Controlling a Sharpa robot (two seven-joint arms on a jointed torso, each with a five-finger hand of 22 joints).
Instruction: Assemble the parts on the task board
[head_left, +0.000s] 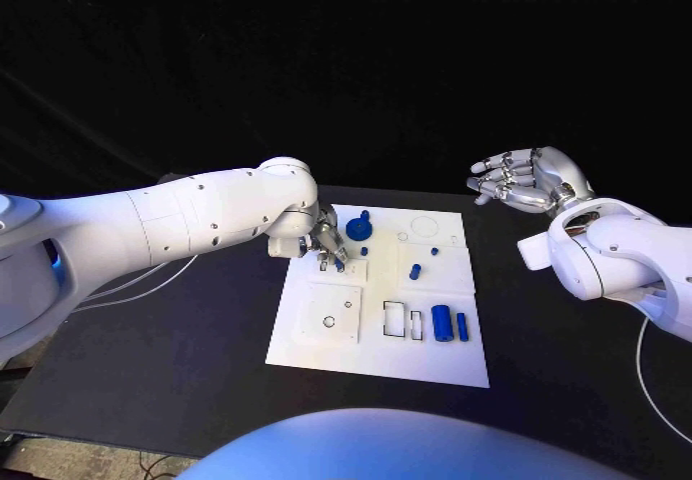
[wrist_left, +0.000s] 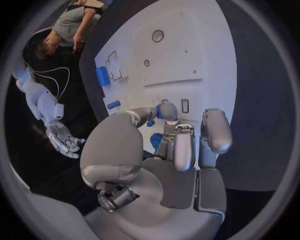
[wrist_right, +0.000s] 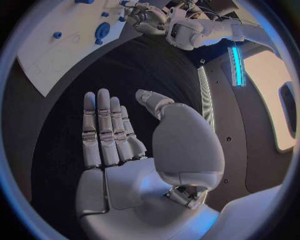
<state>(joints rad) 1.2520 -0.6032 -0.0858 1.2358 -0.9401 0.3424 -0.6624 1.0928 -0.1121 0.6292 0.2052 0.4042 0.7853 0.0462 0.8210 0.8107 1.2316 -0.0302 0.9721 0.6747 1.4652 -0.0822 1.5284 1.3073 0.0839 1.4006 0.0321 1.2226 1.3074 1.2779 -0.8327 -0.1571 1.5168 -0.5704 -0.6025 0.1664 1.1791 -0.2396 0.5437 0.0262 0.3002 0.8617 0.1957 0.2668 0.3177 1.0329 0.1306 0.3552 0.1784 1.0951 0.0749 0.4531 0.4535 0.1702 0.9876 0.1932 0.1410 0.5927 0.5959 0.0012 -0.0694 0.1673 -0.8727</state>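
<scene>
I read the board (head_left: 378, 355) at table centre, with blue parts (head_left: 441, 322) on its right half. My left hand (head_left: 323, 240) hangs over the far-left corner beside the round part (head_left: 359, 228), fingertips down on a small part; grasp unclear. My right hand (head_left: 526, 180), open and empty, sits well off to the right, farther away.

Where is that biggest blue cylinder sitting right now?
In the head view, the biggest blue cylinder lies near the task board's front right corner, between an outlined rectangular slot and a slimmer blue piece.
</scene>
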